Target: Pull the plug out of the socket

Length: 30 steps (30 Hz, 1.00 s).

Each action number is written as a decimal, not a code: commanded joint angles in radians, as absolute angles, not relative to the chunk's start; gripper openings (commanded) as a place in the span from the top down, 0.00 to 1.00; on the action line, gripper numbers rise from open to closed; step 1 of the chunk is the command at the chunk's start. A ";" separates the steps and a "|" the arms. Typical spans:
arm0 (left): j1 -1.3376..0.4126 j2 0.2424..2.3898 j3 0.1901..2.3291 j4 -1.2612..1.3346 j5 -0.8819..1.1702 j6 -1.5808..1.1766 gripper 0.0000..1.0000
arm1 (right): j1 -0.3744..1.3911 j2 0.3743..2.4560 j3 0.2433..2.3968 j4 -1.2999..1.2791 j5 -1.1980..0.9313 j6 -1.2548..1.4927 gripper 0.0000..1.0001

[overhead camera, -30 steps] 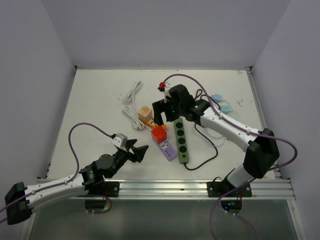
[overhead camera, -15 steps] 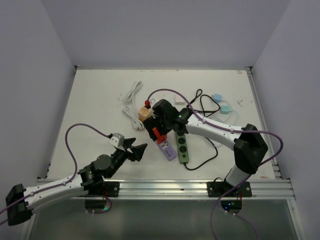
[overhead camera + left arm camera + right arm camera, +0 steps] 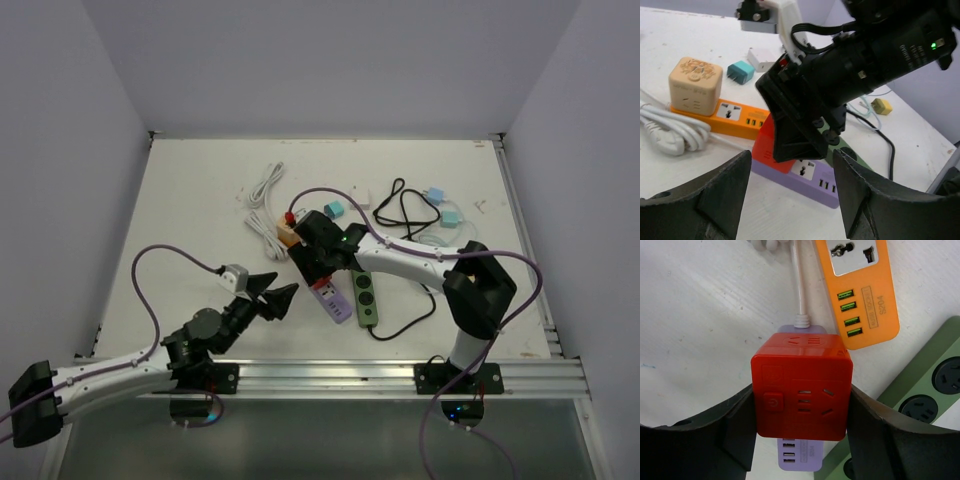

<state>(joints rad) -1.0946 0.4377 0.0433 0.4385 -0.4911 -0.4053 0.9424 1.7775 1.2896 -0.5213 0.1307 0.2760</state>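
Note:
A red cube plug (image 3: 800, 385) sits plugged into a purple power strip (image 3: 797, 456) near the table's middle. My right gripper (image 3: 800, 396) stands straight over it with one finger pressed on each side of the cube. In the top view the right gripper (image 3: 315, 262) covers the cube, and the purple strip (image 3: 338, 303) sticks out toward me. My left gripper (image 3: 275, 294) is open and empty, well above the table left of the strip. Its wrist view shows the red cube (image 3: 766, 146), the purple strip (image 3: 812, 177) and the right gripper beyond its own open gripper (image 3: 792, 161).
An orange power strip (image 3: 291, 241) with a beige cube (image 3: 695, 82) lies just behind the purple one. A green power strip (image 3: 364, 294) lies to the right. A coiled white cable (image 3: 262, 205), a black cable (image 3: 410, 207) and teal adapters (image 3: 335, 209) lie further back.
My right arm has swung left and down from over the green strip onto the red cube, and its fingers now clasp it. My left gripper has barely moved.

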 commanded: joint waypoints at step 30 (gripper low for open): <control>-1.278 1.924 -0.011 1.894 -0.497 -0.100 0.35 | 0.968 1.793 1.393 -0.581 0.043 0.429 1.00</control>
<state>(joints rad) -1.2438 1.8194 0.0898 1.5257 -0.4904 -0.1528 0.9562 1.8324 1.3834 -0.6365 0.1192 0.3779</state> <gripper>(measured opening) 0.657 0.644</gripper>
